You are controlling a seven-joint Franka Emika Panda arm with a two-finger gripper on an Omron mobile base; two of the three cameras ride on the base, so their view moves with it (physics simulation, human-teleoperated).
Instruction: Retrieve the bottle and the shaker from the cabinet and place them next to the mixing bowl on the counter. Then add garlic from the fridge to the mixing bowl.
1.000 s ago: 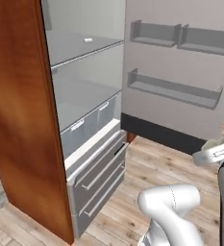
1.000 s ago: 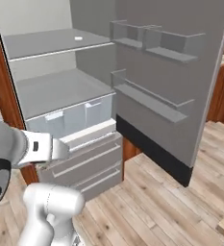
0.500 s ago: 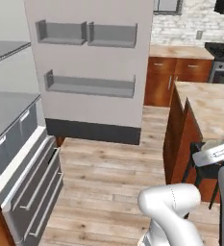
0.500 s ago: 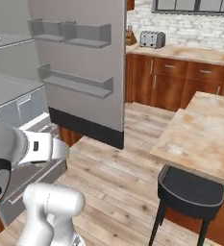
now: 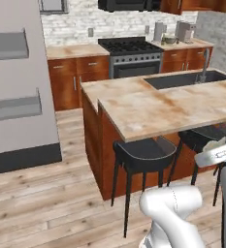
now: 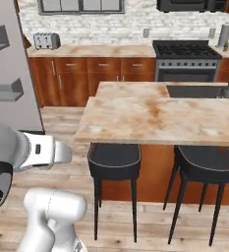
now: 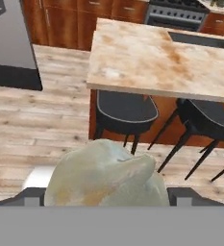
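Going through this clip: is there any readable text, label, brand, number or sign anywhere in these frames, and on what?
None can be read.
Toaster: no legible brand or marking.
Stove: no readable dials or lettering.
Garlic between the gripper fingers: plain, unlabelled.
Fridge door: blank grey shelves and panel.
Round dark mark on the robot's arm joint, right base view: too blurred to read.
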